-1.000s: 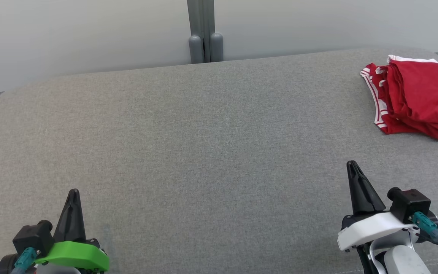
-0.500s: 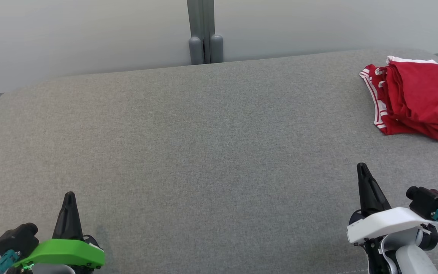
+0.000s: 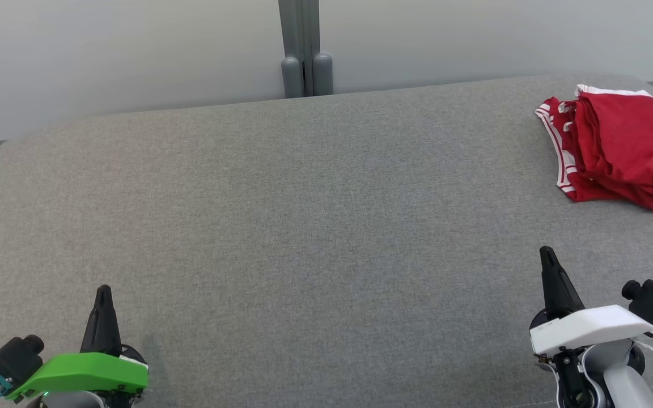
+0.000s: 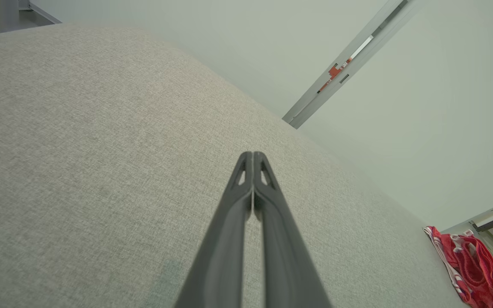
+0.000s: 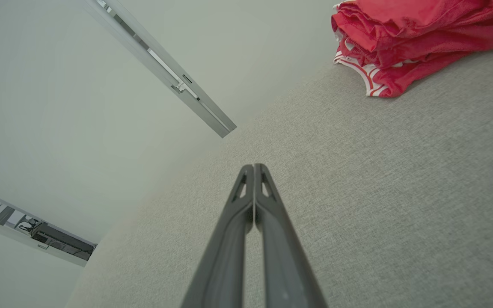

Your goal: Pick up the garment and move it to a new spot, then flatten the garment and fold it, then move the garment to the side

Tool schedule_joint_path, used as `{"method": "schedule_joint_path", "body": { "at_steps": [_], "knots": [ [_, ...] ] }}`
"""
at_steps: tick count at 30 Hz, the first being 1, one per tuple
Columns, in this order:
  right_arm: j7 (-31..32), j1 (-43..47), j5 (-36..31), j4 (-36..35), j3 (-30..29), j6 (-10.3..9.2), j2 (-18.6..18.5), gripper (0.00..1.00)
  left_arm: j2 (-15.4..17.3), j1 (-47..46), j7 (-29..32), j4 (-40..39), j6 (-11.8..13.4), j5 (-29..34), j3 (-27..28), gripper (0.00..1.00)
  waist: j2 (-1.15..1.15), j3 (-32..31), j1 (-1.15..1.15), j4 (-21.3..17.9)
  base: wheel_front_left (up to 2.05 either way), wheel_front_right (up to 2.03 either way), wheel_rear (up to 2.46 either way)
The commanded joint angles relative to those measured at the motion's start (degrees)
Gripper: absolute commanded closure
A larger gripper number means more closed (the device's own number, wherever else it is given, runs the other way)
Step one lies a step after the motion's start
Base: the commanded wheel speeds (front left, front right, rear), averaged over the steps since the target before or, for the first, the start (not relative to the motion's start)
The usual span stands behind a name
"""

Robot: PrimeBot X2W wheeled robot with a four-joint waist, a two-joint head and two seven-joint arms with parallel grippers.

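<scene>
Folded red cloth garment with white stripes (image 3: 624, 150) lies at the far right side of the soft grey cloth table (image 3: 304, 226).
The green-topped left gripper (image 3: 103, 291) and the white-topped right gripper (image 3: 546, 252) sit low at the near side, well apart from the garment. Each has its two dark fingers pressed tight together, holding nothing.

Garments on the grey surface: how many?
1. A folded red garment with white trim lies at the far right of the grey surface, beyond the right gripper; the head view crops it, so more could be hidden.
</scene>
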Motion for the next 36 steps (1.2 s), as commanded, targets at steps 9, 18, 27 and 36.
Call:
{"method": "schedule_joint_path", "body": {
  "at_steps": [9, 18, 27, 36],
  "knots": [
    [2.12, -1.55, 8.14, -0.37, -1.07, -0.03, 0.08, 1.0, -0.05, -1.95, 1.98, -1.11, -0.38, -7.83, 0.69, 1.0, 0.0, -0.16, 0.0, -0.02, 0.0, 0.0, 0.0],
    [3.74, -1.7, 14.31, -0.2, -1.78, -0.04, 0.17, 1.0, -0.34, -2.31, 3.6, -1.25, -0.59, -13.87, 0.95, 1.0, 0.0, -0.32, 0.0, -0.03, 0.0, 0.0, 0.0],
    [5.28, -1.77, 20.08, -0.04, -2.45, -0.04, 0.25, 1.0, -0.6, -2.52, 5.1, -1.4, -0.69, -19.51, 1.21, 1.0, 0.0, -0.48, 0.0, -0.05, 0.0, 0.0, 0.0],
    [6.67, -1.88, 25.25, 0.12, -3.07, -0.05, 0.35, 1.0, -0.82, -2.81, 6.51, -1.54, -0.87, -24.56, 1.46, 1.0, 0.0, -0.63, 0.0, -0.06, 0.0, 0.0, 0.0]
  ]
}}
